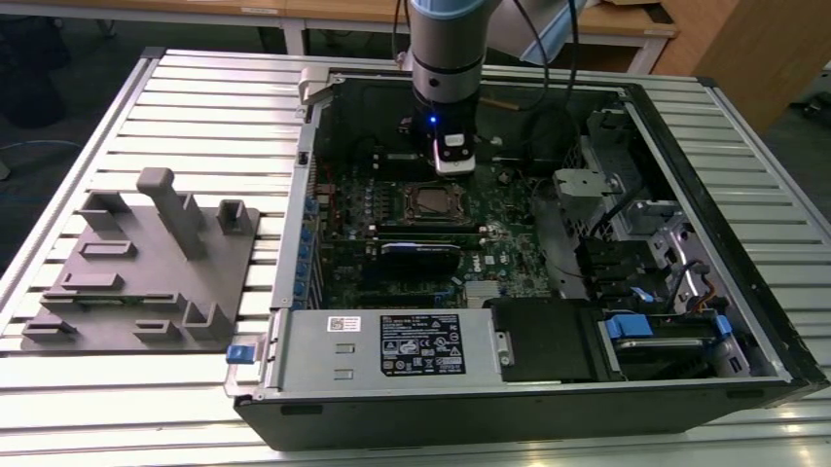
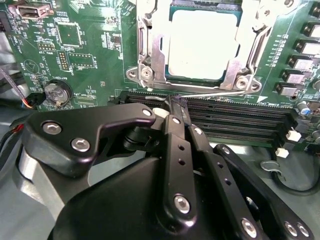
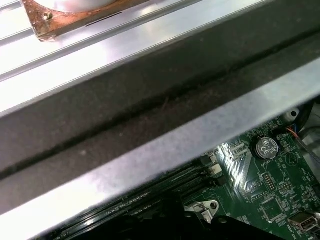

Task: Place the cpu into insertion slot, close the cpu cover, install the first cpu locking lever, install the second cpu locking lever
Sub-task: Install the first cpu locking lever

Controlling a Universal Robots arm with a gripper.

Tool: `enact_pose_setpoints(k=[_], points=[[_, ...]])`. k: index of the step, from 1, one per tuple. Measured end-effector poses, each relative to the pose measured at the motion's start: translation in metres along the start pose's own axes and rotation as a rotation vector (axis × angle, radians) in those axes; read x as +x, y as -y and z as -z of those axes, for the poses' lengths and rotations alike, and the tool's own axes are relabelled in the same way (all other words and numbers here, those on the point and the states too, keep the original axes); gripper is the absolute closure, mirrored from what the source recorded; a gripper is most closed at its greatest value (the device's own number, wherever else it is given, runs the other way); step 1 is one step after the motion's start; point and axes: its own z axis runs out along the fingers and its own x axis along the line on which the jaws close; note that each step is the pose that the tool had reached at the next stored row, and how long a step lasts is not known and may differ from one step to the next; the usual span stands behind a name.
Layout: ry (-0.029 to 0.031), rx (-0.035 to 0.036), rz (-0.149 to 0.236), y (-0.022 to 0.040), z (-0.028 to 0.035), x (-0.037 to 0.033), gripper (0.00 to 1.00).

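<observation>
Gripper (image 2: 176, 104) fingers together, tip at locking lever (image 2: 220, 93) end; contact unclear. Second wrist view, L to R: cpu cover (image 2: 154, 50) appears down, framing cpu (image 2: 202, 45), seated in insertion slot (image 1: 431, 201), mid-board in exterior view.

A robotics workshop: open computer case (image 1: 520, 418) on slatted metal bench (image 1: 195, 88), desks (image 1: 624, 24) behind.

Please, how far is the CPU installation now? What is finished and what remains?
Done: the cpu lies in the insertion slot, and the cpu cover looks closed around it. In hand: the end effector is at the end of a thin locking lever lying along the socket's edge. Left: I cannot tell that either lever is hooked down, so both lever steps look open.
</observation>
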Motion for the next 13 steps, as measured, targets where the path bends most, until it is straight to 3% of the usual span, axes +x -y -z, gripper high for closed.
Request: enact_pose_setpoints(k=[3,6,12,13], points=[[0.0007,0.0,0.0,-0.0006,-0.0002,0.0004,0.9],[0.0034,0.005,0.001,-0.0006,-0.0006,0.0005,0.9],[0.0163,0.0289,0.004,-0.0003,-0.0021,0.0005,0.9],[0.0168,0.0302,0.004,-0.0005,-0.0021,0.0006,0.9]])
